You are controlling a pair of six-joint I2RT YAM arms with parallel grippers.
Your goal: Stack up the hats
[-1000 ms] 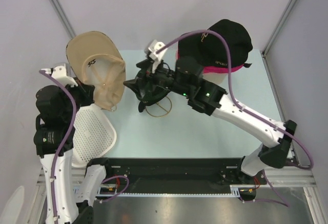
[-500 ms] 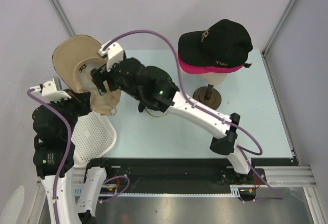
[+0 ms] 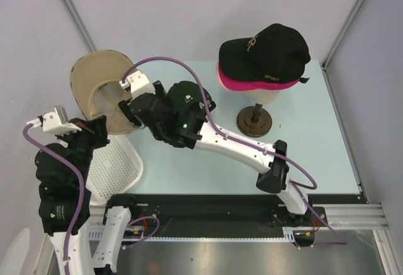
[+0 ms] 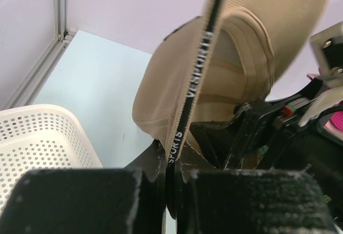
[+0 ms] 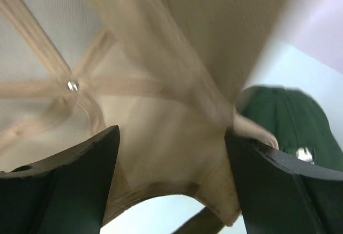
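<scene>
The right arm has come down and a little to the left, and its pincer (image 3: pixel 126 102) is now at the tan hat (image 3: pixel 94 77). The left arm has drawn back toward the near left corner and tipped that hat more upright.

Closest to me, the white mesh basket (image 3: pixel 119 162) lies beside the left arm, with only its perforated floor on show. Just past it the left pincer (image 4: pixel 170 191) is clamped tight on the tan hat's lettered edge band, holding it up off the surface. The right pincer's jaws are spread wide, facing the hat's pale lining and gripping nothing. Behind the right wrist a dark green hat (image 3: pixel 186 92) lies on the surface. Far right, a black hat (image 3: pixel 271 48) sits on a magenta hat (image 3: pixel 236 81) on the mannequin head (image 3: pixel 267 95).
</scene>
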